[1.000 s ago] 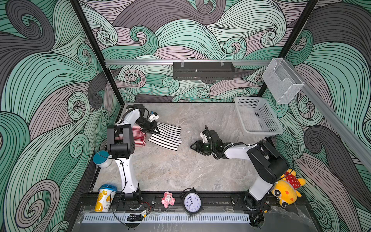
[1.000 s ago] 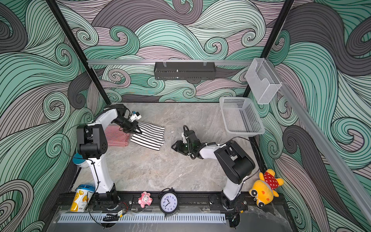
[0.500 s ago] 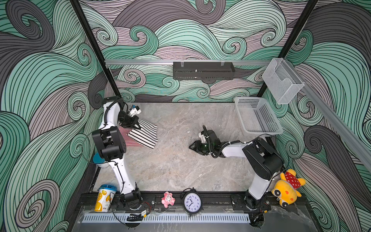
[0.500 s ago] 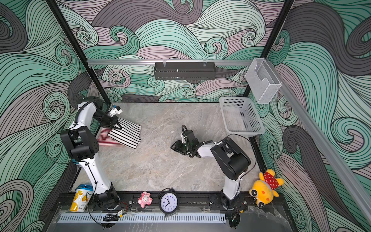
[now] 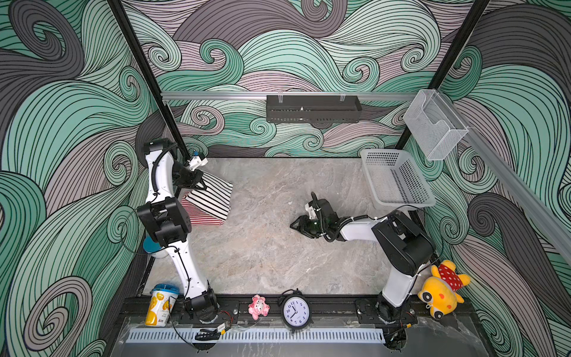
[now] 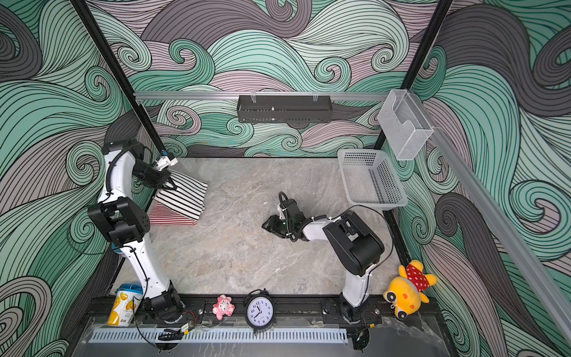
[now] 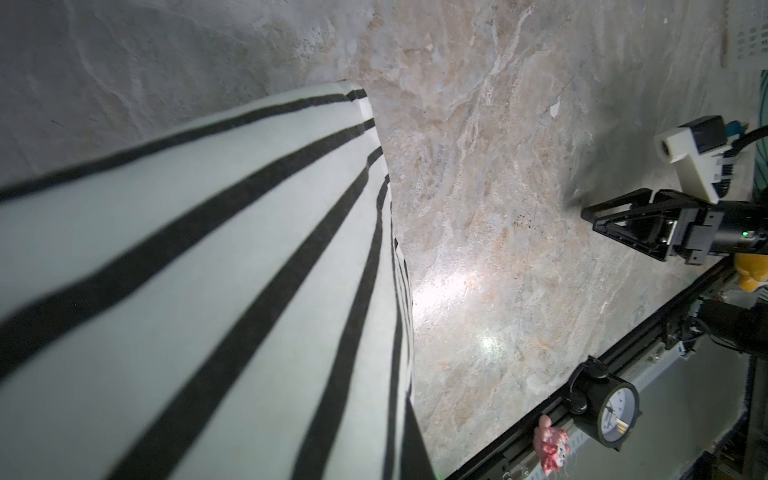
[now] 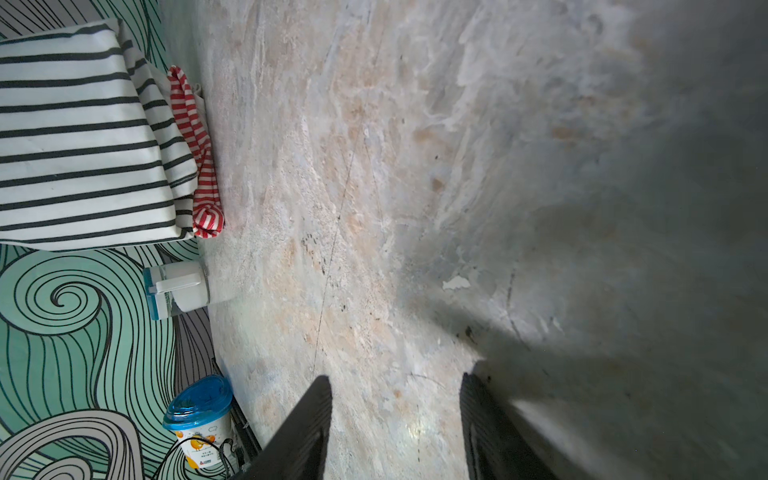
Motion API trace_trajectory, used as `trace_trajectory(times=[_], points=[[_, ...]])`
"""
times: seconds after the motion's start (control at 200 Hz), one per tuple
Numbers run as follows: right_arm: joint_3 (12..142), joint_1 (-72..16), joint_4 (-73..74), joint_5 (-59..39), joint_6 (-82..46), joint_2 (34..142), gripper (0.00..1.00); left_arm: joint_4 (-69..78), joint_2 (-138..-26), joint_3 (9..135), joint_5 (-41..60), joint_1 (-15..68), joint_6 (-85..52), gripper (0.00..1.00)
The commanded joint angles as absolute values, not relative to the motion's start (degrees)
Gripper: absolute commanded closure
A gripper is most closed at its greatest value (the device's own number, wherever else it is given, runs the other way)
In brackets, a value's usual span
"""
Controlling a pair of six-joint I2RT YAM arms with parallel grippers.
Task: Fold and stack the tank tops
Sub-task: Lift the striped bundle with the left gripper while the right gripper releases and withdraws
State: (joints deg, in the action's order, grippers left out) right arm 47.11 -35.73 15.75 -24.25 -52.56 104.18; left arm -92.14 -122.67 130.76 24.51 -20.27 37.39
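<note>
Leftward since a second ago, the left gripper (image 5: 200, 184) has carried the black-and-white tank top (image 5: 213, 199) to about 10 o'clock on the table (image 5: 262, 262), where it drapes over the red-and-white tank top (image 5: 202, 218); red stripes show only along the 6 o'clock edge. Its jaws are pinched tight on the cloth's raised 11 o'clock corner. The right gripper (image 5: 293, 225) hangs near the table's middle, toward 3 o'clock, well apart from both tops, jaws partway apart with nothing between them
</note>
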Motion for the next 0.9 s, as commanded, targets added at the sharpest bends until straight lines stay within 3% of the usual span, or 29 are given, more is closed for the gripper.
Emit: trace_trajectory(times=[0.0, 0.896], points=[[48.0, -35.6, 14.2, -24.0, -53.1, 105.1, 0.48, -101.7, -125.5, 134.8, 22.5, -21.2, 39.8, 1.00], [47.5, -35.9, 15.4, -24.0, -54.0, 106.2, 0.49, -94.9, -130.2, 130.1, 11.7, -24.1, 43.2, 1.00]])
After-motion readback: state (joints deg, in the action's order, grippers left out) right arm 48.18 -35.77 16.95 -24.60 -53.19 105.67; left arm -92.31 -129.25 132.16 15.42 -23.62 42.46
